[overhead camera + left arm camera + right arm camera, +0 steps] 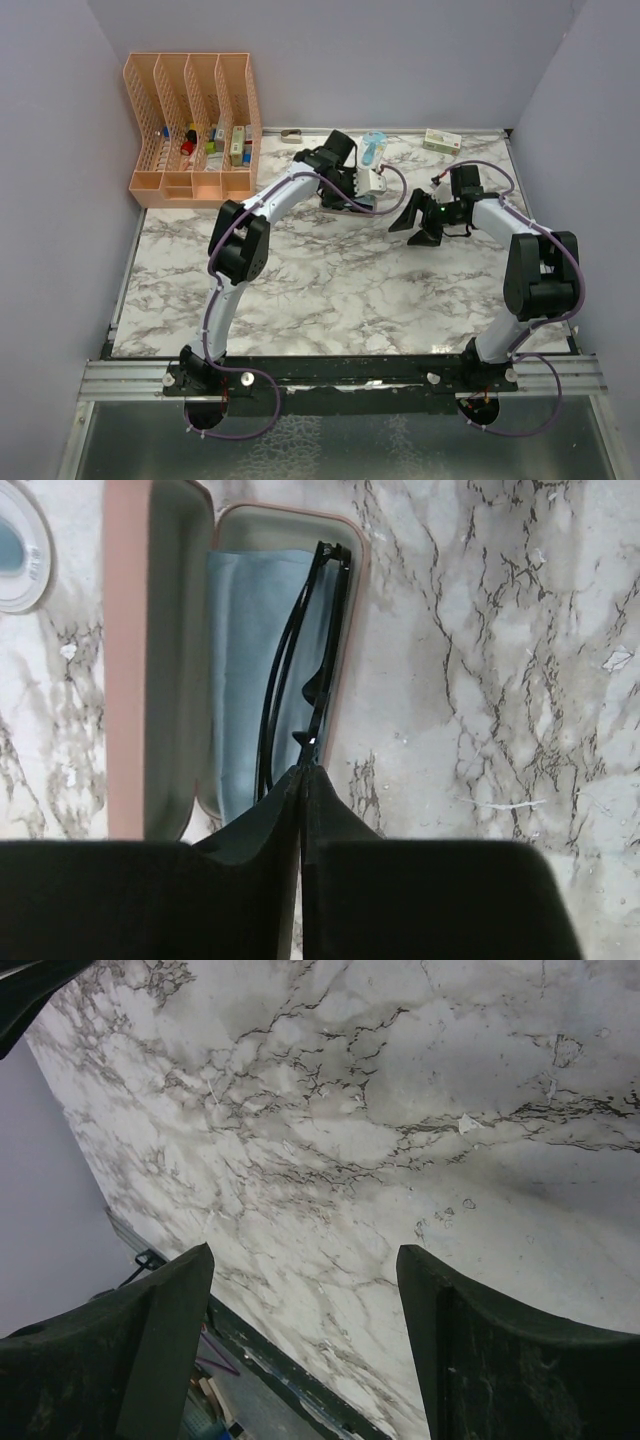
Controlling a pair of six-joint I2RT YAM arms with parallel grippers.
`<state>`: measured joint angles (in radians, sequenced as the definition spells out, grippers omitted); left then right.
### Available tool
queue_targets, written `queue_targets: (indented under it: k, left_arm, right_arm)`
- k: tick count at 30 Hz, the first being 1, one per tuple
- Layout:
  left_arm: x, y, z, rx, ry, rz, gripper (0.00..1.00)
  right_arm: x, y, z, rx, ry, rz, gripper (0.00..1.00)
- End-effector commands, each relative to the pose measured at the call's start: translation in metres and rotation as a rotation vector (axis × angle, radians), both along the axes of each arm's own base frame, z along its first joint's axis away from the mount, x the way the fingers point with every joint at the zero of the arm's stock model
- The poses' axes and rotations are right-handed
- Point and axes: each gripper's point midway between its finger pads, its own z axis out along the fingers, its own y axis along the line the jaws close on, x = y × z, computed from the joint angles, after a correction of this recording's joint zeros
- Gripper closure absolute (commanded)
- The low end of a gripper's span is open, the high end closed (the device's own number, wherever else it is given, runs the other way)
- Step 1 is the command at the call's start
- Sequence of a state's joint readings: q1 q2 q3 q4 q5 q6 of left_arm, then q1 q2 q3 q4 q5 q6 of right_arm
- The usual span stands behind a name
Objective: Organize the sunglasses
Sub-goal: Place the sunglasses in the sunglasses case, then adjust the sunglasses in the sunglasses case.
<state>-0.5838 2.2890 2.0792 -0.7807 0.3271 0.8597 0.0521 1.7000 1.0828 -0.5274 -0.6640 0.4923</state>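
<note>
The left gripper [302, 776] pinches the near end of the sunglasses [322, 640]. They sit in the open pink case [125, 680]. The right gripper [305, 1295] is wide open, holding nothing.

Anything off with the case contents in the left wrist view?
Yes. The black folded sunglasses stand on edge, slanted along the right rim of the open pink oblong case, over the light blue cloth, rather than lying flat. The left gripper is closed on their near end, so they are likely mid-placement.
</note>
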Motion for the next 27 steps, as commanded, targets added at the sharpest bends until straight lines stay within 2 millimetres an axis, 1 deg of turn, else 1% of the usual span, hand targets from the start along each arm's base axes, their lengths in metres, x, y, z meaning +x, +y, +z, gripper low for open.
queue_targets:
  k: [1,4,7,12,17,19,22,27]
  left_arm:
    - [-0.014,-0.012,0.017,-0.062,0.010,-0.013,1.00]
    - [-0.022,-0.012,0.011,-0.063,0.038,-0.023,1.00]
    - [-0.023,-0.013,0.006,-0.066,0.046,-0.021,1.00]
    - [-0.016,-0.018,-0.005,-0.063,0.042,-0.021,1.00]
    - [-0.001,-0.023,-0.013,-0.055,0.022,-0.009,1.00]
    - [0.000,-0.024,-0.015,-0.051,0.030,-0.017,1.00]
    - [-0.002,-0.026,-0.016,-0.052,0.047,-0.031,1.00]
    - [-0.013,-0.024,-0.015,-0.052,0.078,-0.051,1.00]
  right_arm:
    - [0.004,-0.002,0.007,-0.005,-0.012,0.000,0.27]
    - [0.006,-0.002,0.009,-0.004,-0.012,-0.001,0.27]
    - [0.008,-0.002,0.010,-0.004,-0.012,-0.004,0.27]
    - [0.009,-0.002,0.011,0.000,-0.012,-0.007,0.27]
    - [0.007,-0.002,0.012,-0.004,-0.011,-0.011,0.27]
    - [0.006,-0.002,0.012,-0.006,-0.010,-0.012,0.27]
    - [0.005,-0.003,0.011,-0.013,-0.010,-0.015,0.27]
    - [0.004,-0.004,0.009,-0.011,-0.004,-0.017,0.27]
